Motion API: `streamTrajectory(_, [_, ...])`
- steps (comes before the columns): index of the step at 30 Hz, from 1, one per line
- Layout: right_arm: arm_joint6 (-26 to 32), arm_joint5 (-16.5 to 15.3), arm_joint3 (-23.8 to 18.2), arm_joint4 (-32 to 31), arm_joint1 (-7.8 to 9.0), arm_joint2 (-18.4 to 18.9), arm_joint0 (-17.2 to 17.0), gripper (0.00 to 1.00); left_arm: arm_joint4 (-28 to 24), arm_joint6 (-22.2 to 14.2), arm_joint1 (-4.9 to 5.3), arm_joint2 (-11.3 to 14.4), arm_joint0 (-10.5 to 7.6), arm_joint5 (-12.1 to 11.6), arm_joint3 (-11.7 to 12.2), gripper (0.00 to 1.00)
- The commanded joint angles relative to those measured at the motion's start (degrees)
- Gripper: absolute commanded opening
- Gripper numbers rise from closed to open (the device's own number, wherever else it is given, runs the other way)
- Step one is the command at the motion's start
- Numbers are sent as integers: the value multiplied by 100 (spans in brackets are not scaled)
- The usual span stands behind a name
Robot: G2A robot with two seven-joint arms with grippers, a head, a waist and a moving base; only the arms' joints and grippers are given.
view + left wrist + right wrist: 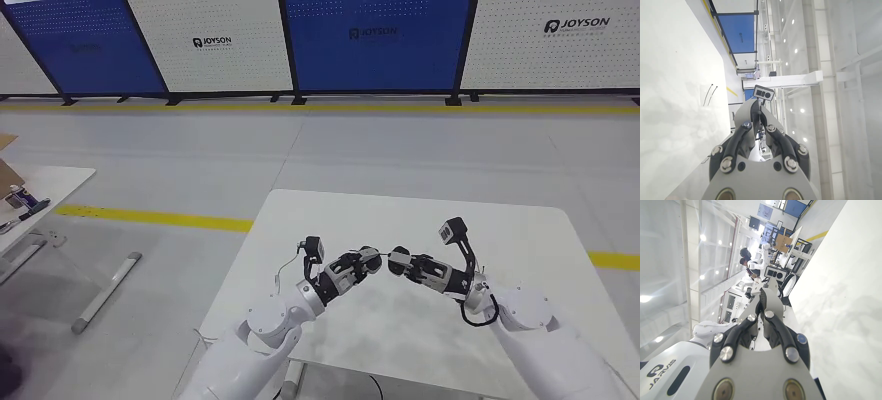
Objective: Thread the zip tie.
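Spare ties [713, 94] obstruct the table [677, 66] near its edge.

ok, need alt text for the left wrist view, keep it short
The left arm's fingers are shut on a thin black zip tie, held above a white table. Two spare zip ties lie side by side on the table farther off.
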Motion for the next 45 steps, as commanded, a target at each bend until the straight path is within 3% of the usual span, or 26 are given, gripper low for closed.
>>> streamTrajectory(1, [0, 0, 0, 0, 0, 0, 0, 0, 24, 12, 0, 6, 2, -12, 2, 0])
streamTrajectory(8, [0, 0, 0, 0, 0, 0, 0, 0, 144, 164, -4, 16, -2, -56, 16, 0])
streamTrajectory(9, [-45, 22, -25, -5, -3, 0, -26, 18, 198, 207, -5, 27, 3, -71, 12, 0])
streamTrajectory(10, [-82, 81, -89, -22, -6, 9, -62, 53, 226, 240, -8, 48, 11, -82, 3, 0])
streamTrajectory(11, [-85, 120, -120, -32, -6, 27, -77, 100, 238, 253, -10, 59, 14, -87, 0, 0])
streamTrajectory(23, [-86, 377, -292, 10, 71, 570, -351, 100, 428, 313, 1, 58, 72, -48, -68, 0])
streamTrajectory(33, [-52, 398, -499, 192, 157, 1107, -719, 100, 332, 173, 71, -305, 296, -15, -86, 0])
streamTrajectory(45, [-52, 398, -499, 192, 157, 1107, -719, 100, 346, 134, 77, -307, 304, 43, -99, 0])
